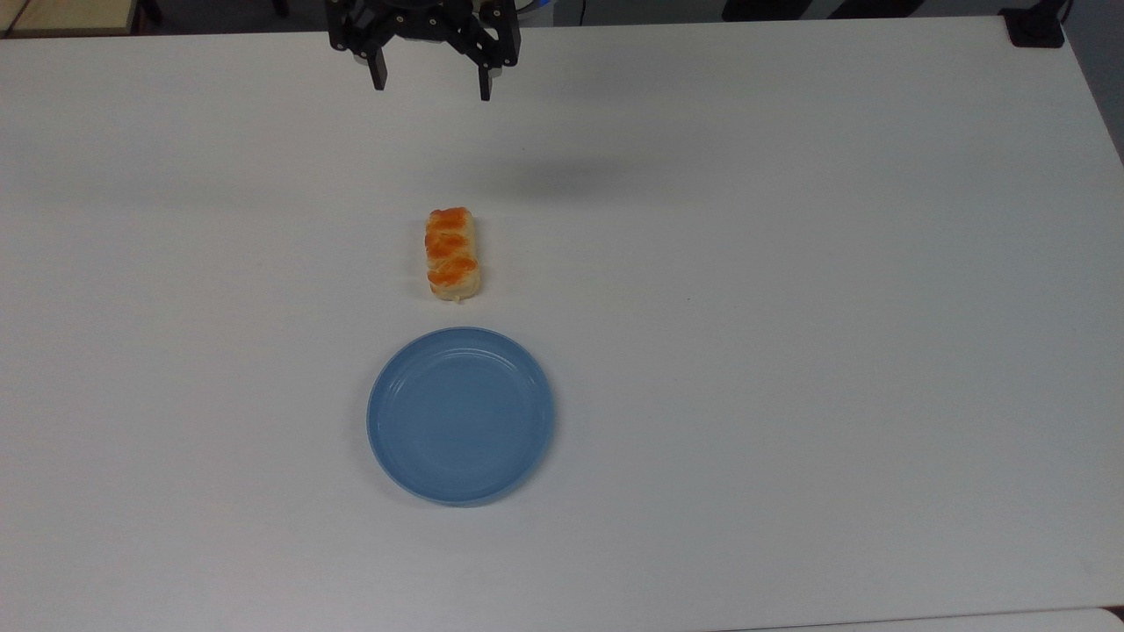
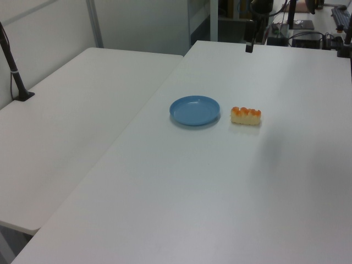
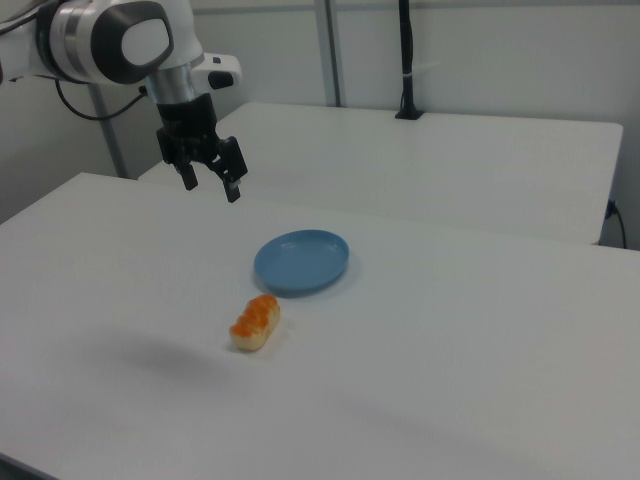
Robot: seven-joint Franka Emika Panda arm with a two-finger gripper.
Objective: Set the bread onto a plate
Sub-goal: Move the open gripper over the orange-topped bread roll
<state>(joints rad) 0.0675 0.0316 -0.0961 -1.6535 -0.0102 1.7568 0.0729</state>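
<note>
White desk (image 1: 790,263). Bread (image 1: 453,254) just beside plate (image 1: 460,415), at plate's 12 o'clock in top view, apart. Tool (image 1: 431,85) raised, fingers wide, empty. Approach step; next: descend, straddle loaf.

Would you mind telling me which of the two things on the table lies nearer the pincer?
The bread: in the top view it lies between the open pincer and the plate.

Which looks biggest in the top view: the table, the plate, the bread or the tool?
1. Table
2. Plate
3. Tool, though it hangs above the table, nearer the camera, and is cut off by the frame, so its rank is unsure
4. Bread
</note>
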